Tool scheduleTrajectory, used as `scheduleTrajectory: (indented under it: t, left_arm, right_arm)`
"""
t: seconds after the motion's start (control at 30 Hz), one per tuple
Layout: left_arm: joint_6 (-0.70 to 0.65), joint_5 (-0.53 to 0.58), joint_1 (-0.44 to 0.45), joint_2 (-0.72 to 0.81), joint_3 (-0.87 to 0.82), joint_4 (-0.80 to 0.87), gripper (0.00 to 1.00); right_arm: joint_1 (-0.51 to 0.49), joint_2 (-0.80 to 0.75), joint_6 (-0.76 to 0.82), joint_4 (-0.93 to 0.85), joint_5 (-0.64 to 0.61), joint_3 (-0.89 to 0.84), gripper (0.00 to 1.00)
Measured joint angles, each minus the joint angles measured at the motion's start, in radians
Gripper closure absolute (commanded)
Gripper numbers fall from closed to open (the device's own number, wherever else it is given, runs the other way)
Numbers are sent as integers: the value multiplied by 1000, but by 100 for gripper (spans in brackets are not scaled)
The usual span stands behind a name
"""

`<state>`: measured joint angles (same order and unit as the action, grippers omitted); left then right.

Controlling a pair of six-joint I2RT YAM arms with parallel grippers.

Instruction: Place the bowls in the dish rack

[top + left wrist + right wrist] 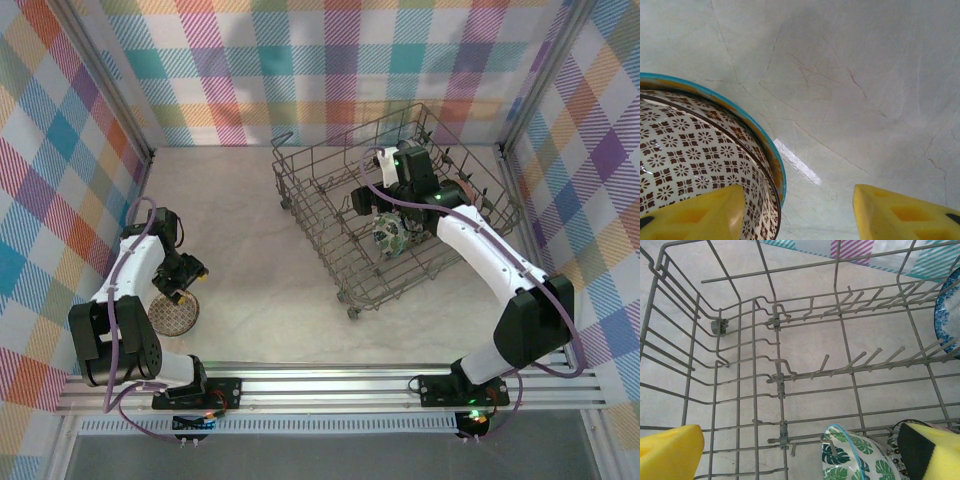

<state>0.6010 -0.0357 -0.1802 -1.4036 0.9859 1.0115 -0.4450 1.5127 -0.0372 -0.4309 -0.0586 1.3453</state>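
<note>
Bowls are partly loaded, I'd say: the dish rack (pixel 310 195) already has a green leaf bowl (pixel 850 457) propped among the tines and a blue-white bowl (pixel 947 310) at its side. A brown-patterned bowl (pixel 685 150) sits out on the table (pixel 260 250), well apart from the rack, so that one's left. The left gripper (pixel 800 212) hangs low over it, fingers apart, straddling the rim. The right gripper (pixel 800 455) hovers above the rack, fingers spread wide, gripping nothing.

Pale table (pixel 250 240) — dish rack (pixel 325 215) right, brown-patterned bowl (pixel 174 318) left.
</note>
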Motion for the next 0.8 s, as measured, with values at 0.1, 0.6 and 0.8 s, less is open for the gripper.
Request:
scheduleTrajectory:
  t: [0.1,0.6,0.8]
  left_arm:
    - [-13,0,0,-6,0,0,49]
    - [-47,1,0,-16,-32,0,66]
    - [-48,3,0,-16,-46,-1,71]
  right_arm:
    - [0,5,0,5,1,0,1]
    - [0,14,0,16,7,-10,1]
    - [0,14,0,24,7,-18,1]
